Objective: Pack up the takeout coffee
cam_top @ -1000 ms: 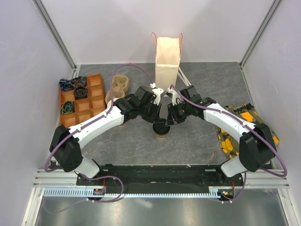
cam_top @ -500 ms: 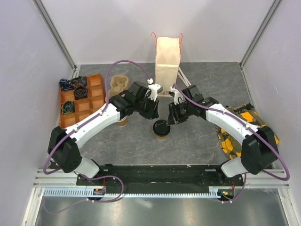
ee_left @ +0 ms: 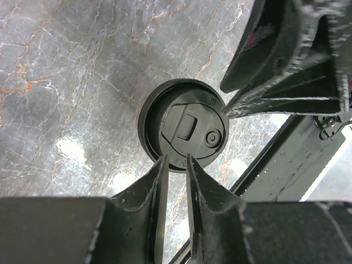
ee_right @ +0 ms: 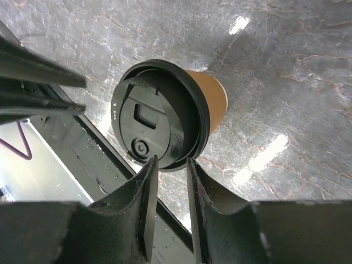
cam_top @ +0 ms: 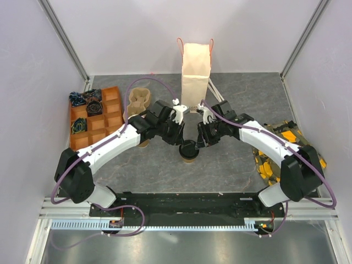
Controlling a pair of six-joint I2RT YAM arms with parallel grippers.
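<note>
Lidded coffee stands upright directly under both claws' tips.
Takeout coffee (cam_top: 188, 149) w/ black lid (ee_left: 184, 125) on. Left gripper (ee_left: 176, 159) tips sit over one rim edge, right gripper (ee_right: 171, 160) over the opp. edge; both slightly parted, clamping nothing. Prob. pre-grasp: widen one claw, drop to the tan wall below the lid, don't lift by rim. Paper bag (cam_top: 196, 69) waits just beyond the claws.

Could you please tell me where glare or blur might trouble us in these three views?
Left wrist: bright glare patches on the marble table, while the takeout coffee is sharp. Right wrist: glare streaks on the table beside the cup, and its lid is crisp. Top external: even light, with no glare.
</note>
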